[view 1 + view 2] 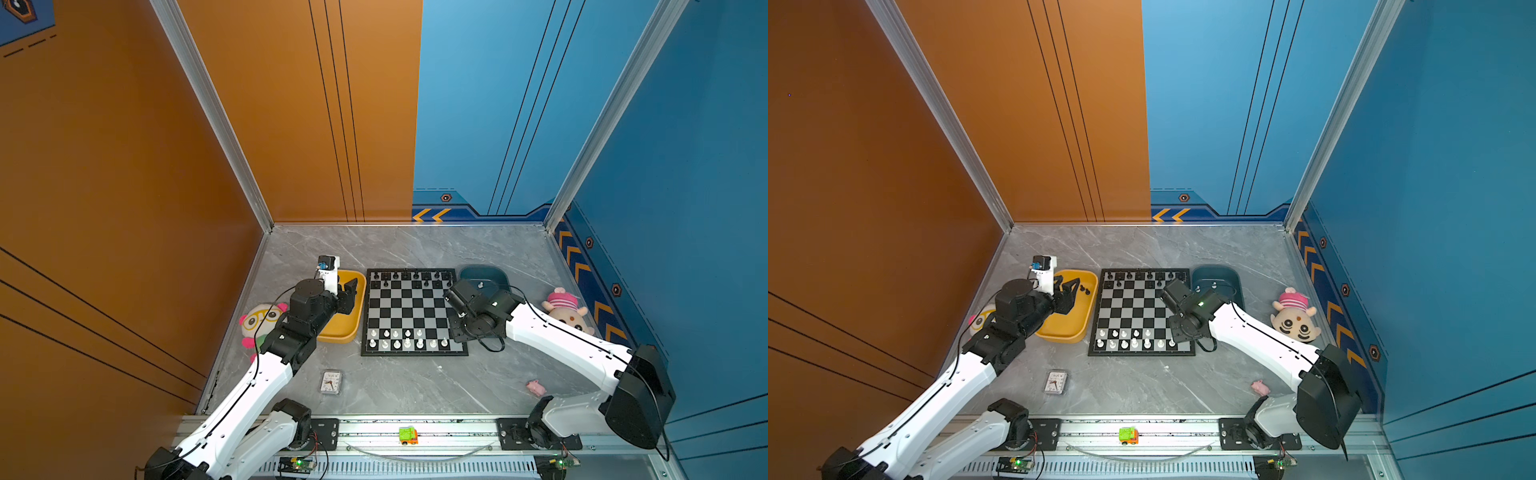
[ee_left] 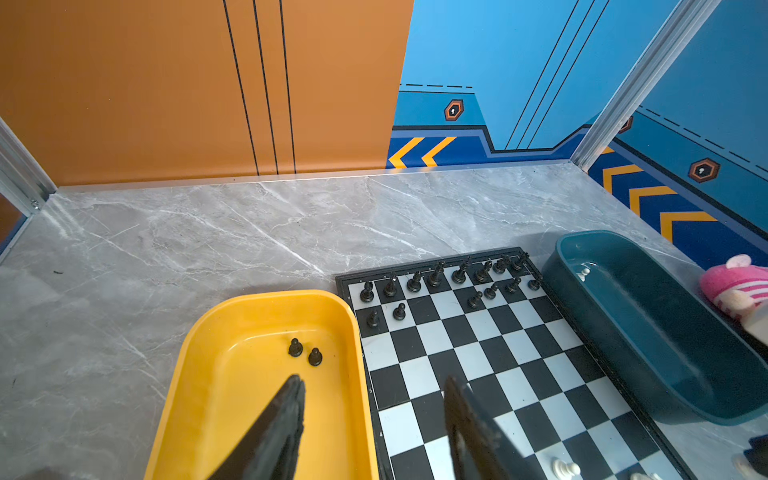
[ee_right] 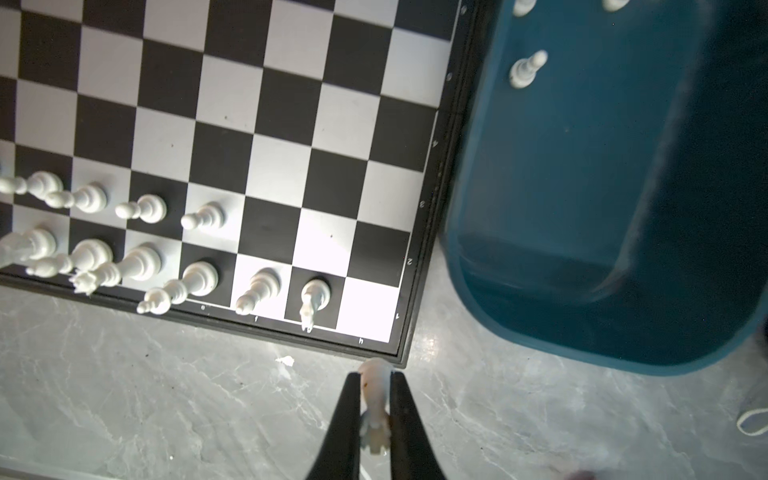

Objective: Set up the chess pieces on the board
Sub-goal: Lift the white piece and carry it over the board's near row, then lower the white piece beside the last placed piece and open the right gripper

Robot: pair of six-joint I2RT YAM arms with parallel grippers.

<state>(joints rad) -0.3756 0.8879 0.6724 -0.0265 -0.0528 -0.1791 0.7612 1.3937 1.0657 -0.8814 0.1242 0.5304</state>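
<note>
Though both top views hide it, right hand (image 3: 376, 376) pinches a white piece (image 3: 374, 411); left hand (image 2: 374, 379) gapes.

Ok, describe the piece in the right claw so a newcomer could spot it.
Start at the chessboard, on its white side, at the bare corner square beside the teal tray. Just off that corner the right claw pinches one white piece, the only one off both board and tray.

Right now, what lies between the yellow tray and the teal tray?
The board lies between the yellow tray and the teal tray; both top views show it.
</note>
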